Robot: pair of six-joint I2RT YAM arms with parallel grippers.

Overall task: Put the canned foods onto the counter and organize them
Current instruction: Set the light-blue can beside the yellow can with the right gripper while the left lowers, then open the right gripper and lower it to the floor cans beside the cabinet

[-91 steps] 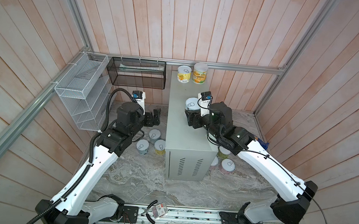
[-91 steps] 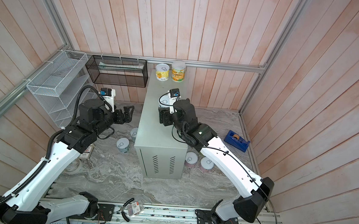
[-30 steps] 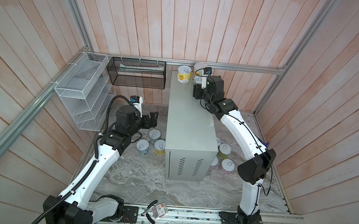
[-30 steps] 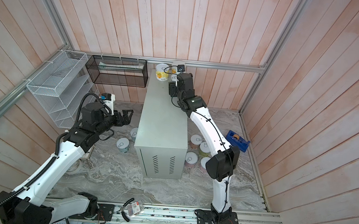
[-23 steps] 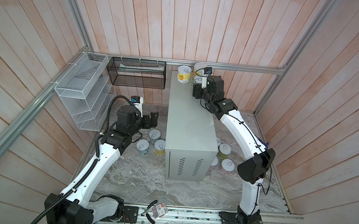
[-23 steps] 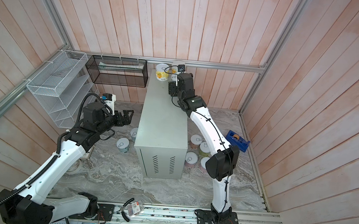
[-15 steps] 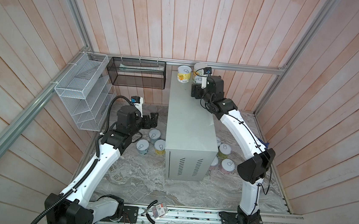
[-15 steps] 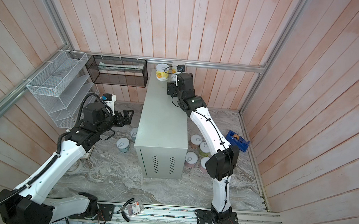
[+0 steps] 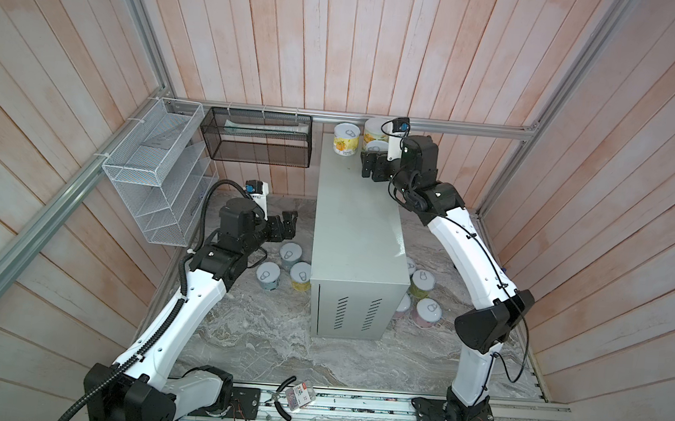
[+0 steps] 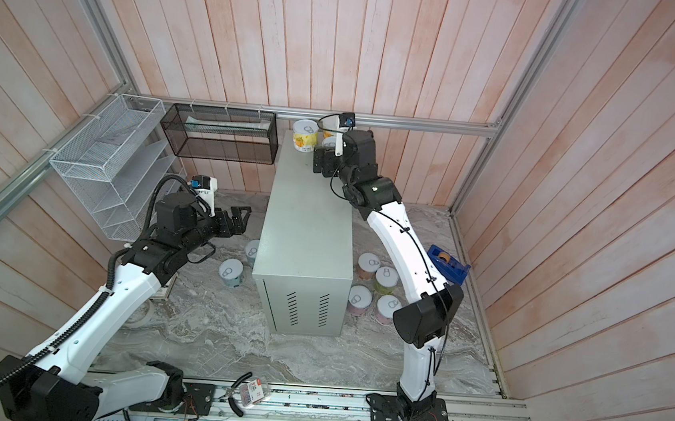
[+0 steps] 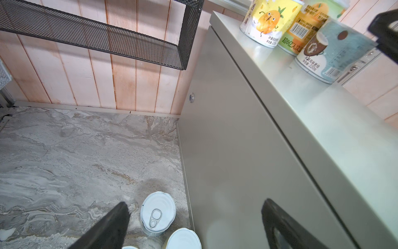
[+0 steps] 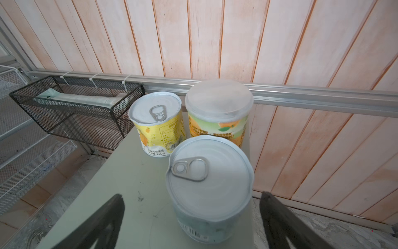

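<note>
The counter (image 9: pixel 357 221) stands mid-floor. At its back end stand a yellow can (image 12: pixel 158 122), a taller orange-and-green can with a plastic lid (image 12: pixel 218 112) and a pale-blue can (image 12: pixel 210 187). My right gripper (image 12: pixel 190 196) is open, with a finger on each side of the pale-blue can and a gap to both. In both top views it hangs over the counter's back (image 9: pixel 371 166). My left gripper (image 9: pixel 286 226) is open and empty beside the counter's left wall. It hovers above three cans on the marble floor (image 9: pixel 291 253), all at least partly seen in the left wrist view (image 11: pixel 158 212). Several more cans (image 10: pixel 386 278) stand right of the counter.
A black mesh basket (image 9: pixel 260 142) and a white wire rack (image 9: pixel 155 179) hang on the wall to the left of the counter. A blue tape dispenser (image 10: pixel 445 264) lies by the right wall. Pliers and a small box (image 9: pixel 296 395) rest on the front rail.
My right gripper has opened off the pale-blue can, which now stands with two other cans at the counter's back. The left arm has barely shifted.
</note>
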